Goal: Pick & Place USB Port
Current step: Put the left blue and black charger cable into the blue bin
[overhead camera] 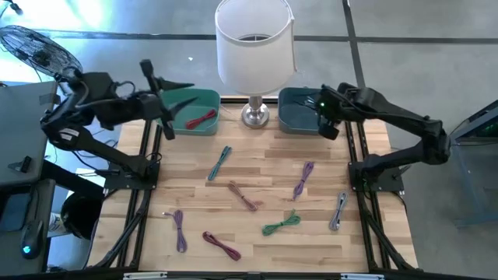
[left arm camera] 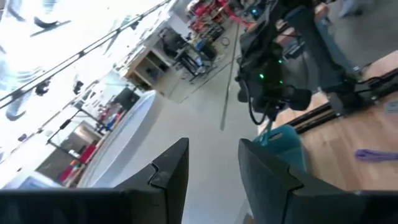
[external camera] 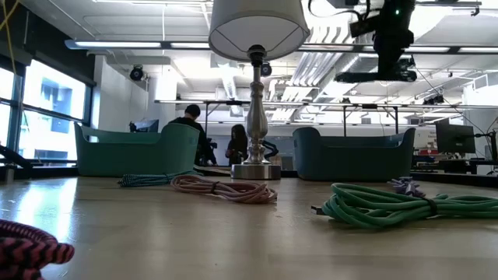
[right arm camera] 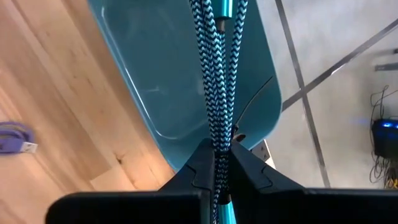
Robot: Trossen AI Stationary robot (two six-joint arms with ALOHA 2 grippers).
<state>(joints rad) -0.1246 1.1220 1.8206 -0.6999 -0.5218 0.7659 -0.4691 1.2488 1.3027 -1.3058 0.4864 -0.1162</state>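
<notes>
A wooden table (overhead camera: 257,233) seen from above holds a silver lamp (overhead camera: 254,47) with a white shade at the middle of its far edge, with a green bin (overhead camera: 204,99) just to the lamp's left and a dark teal bin (overhead camera: 299,117) just to its right. The right gripper (overhead camera: 327,117) hangs above the dark teal bin, its fingers (right arm camera: 245,165) pressed together on a blue-and-black braided cable (right arm camera: 214,81) that dangles over the bin's bare floor. The left gripper (overhead camera: 166,109) is raised beside the green bin, tilted on its side, its two fingers (left arm camera: 171,171) parted with nothing between them. Inside the green bin lies a red cable (overhead camera: 201,118). Loose coiled cables are spread over the tabletop: a teal cable (overhead camera: 220,162) left of centre, a brown cable (overhead camera: 243,196) near the middle, a purple cable (overhead camera: 303,179) right of centre, a green cable (overhead camera: 282,224) and a grey cable (overhead camera: 339,211) toward the near right, and a violet cable (overhead camera: 178,228) with a maroon cable (overhead camera: 222,245) toward the near left. In the low view, two people (external camera: 210,138) sit in the room behind the table.
</notes>
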